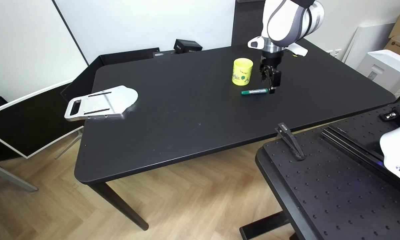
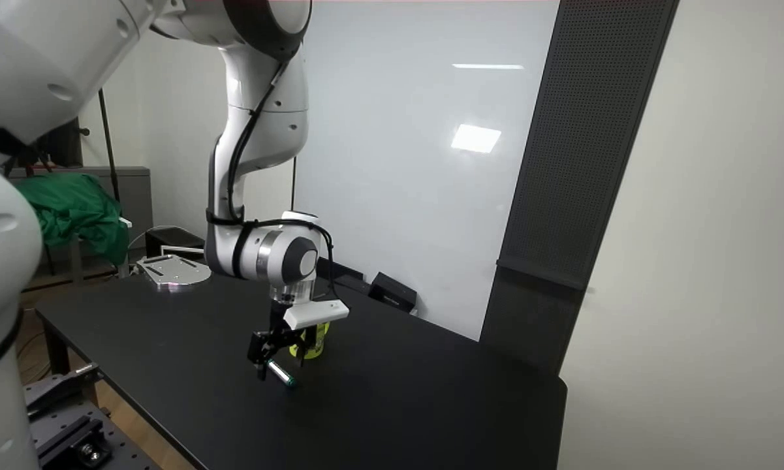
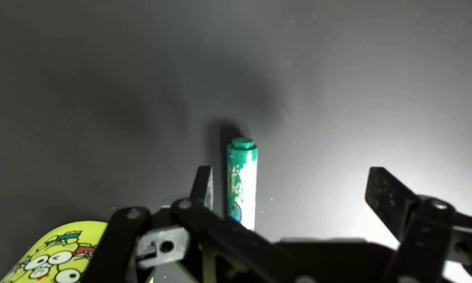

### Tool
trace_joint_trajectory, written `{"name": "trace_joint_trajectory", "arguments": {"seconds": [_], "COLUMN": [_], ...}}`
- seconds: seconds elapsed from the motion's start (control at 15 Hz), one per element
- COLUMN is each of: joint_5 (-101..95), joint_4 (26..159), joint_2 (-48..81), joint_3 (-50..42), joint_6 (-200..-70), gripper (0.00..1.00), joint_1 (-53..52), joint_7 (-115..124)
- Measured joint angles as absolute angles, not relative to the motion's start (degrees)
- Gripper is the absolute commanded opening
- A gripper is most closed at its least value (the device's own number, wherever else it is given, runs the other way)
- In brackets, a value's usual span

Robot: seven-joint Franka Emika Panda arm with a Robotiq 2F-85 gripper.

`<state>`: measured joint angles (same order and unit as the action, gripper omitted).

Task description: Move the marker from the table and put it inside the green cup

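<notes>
The marker [image 1: 254,91], green with a white body, lies flat on the black table [image 1: 173,116]; it also shows in an exterior view [image 2: 279,373]. The green cup [image 1: 242,71], yellow-green with cartoon prints, stands upright close to the marker. It is partly hidden behind the gripper in an exterior view [image 2: 314,346]. My gripper [image 3: 289,184] is open and points down over the marker. In the wrist view the marker [image 3: 241,181] lies between the fingers, nearer the left finger, its lower end hidden by the gripper. The cup [image 3: 55,251] shows at the lower left, outside the left finger.
A silver metal plate [image 1: 101,101] lies at the table's far end. A black box [image 1: 187,46] stands behind the table's back edge, by the whiteboard [image 2: 424,150]. A perforated black surface [image 1: 319,186] with a clamp [image 1: 291,141] adjoins the table.
</notes>
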<state>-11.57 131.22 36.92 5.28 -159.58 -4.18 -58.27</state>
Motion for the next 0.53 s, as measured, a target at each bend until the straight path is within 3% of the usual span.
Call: {"name": "trace_joint_trajectory", "arguments": {"seconds": [0.47,0.53], "joint_5": [-13.8,-13.9], "joint_4": [129.7,129.5], "joint_2": [39.7,40.1], "joint_3": [5.3,5.3], "joint_6": [-161.4,-161.4], "gripper": [1.0,0.75], "joint_1": [-4.9,-5.0], "joint_7": [-55.8,-55.6]}}
